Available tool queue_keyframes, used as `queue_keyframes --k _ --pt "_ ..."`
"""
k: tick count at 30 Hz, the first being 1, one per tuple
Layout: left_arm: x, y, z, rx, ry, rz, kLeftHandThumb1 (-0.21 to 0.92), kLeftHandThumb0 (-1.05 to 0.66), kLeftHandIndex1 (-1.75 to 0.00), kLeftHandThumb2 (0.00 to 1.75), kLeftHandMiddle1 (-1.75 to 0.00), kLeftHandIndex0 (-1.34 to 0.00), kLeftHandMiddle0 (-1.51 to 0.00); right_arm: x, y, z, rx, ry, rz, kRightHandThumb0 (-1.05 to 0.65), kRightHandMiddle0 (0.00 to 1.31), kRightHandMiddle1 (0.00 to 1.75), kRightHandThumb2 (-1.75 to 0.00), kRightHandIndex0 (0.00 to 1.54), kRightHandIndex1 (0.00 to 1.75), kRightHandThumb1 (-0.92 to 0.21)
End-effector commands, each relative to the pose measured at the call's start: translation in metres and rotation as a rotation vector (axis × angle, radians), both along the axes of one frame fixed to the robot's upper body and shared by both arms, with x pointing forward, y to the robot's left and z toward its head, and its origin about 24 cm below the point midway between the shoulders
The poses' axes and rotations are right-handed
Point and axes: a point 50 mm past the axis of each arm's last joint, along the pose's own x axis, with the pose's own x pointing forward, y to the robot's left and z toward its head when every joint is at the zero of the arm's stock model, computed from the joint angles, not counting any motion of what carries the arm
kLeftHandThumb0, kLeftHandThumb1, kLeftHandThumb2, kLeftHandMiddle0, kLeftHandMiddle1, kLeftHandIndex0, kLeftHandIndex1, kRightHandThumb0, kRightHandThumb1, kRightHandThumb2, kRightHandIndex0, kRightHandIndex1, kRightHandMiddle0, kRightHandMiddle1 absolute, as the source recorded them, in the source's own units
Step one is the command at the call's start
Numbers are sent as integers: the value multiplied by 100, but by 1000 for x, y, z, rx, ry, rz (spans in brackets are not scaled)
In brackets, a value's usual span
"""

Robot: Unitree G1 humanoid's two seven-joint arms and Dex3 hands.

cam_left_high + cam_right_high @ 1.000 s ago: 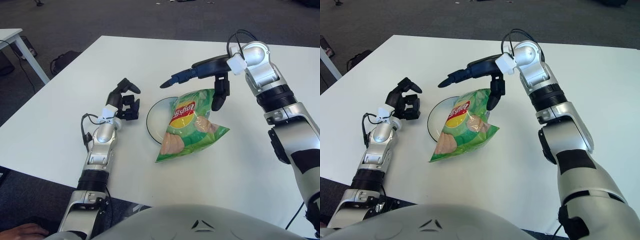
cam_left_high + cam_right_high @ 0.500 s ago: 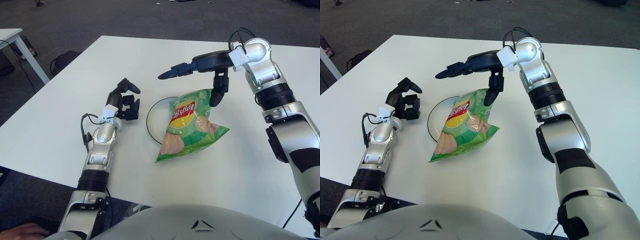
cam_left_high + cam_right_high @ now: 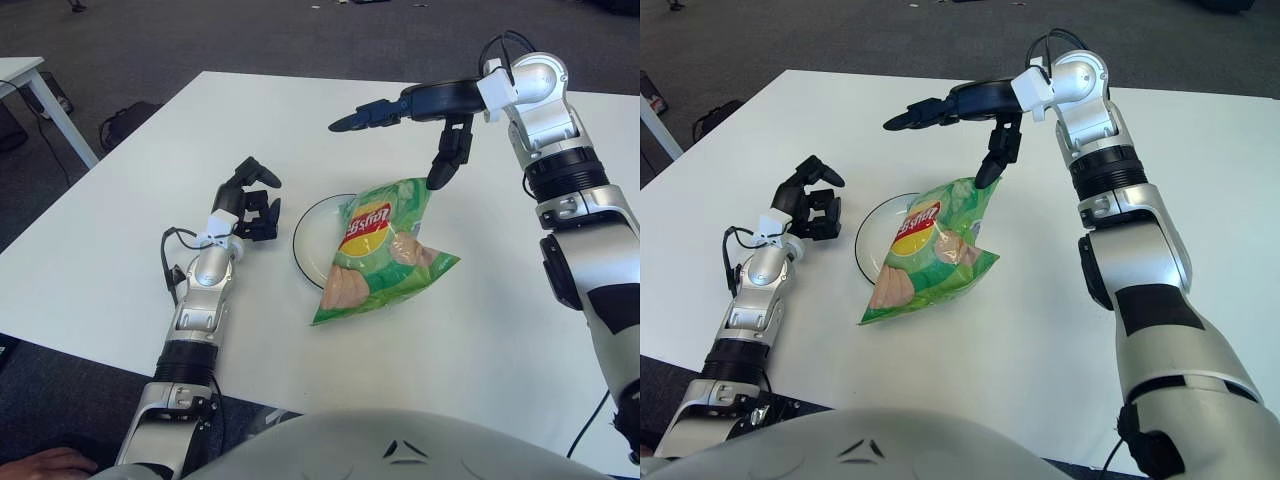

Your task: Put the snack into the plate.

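You see the snack [image 3: 380,250], a green chip bag, lying across the right part of the plate [image 3: 312,235], its lower end hanging over the rim onto the white surface [image 3: 120,220]. The left part of the plate shows bare beside the bag. The bag's upper edge points toward the far side of the surface.

Your right hand [image 3: 425,115] hangs above the bag's upper end, apart from it. Its fingers are spread and hold nothing: two reach out flat toward the left, and one finger [image 3: 447,155] points down at the bag's top edge, with a gap between tip and bag.

Your left hand [image 3: 250,200] shows to the left of the plate, near its rim but apart from it. Its fingers are curled in and grip nothing. Whether it touches the surface is hard to tell from here; the forearm [image 3: 200,290] stretches back along the surface toward the near edge.
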Motion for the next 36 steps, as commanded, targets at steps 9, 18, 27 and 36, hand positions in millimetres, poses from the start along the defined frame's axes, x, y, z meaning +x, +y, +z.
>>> queue_keyframes --k 9,18,27,36 --pt "-23 -3 -43 -37 187 22 40 -45 -175 121 -175 -54 -125 20 -27 6 -107 -115 -199 -105 0 1 -45 0 0 -70" --pt "-23 -1 -44 -55 202 22 41 -45 -175 120 -175 -54 -125 40 -53 -15 12 -258 -516 -104 0 0 -41 0 0 -79" --pt "-23 1 -45 -59 218 30 41 -45 -175 119 -175 -53 -124 53 -71 -26 316 -158 -793 -94 0 20 -40 6 3 -84" --pt "-22 4 -43 -78 214 29 42 -45 -175 119 -175 -53 -124 53 -101 -52 487 -58 -993 -73 0 52 -63 1 61 -72"
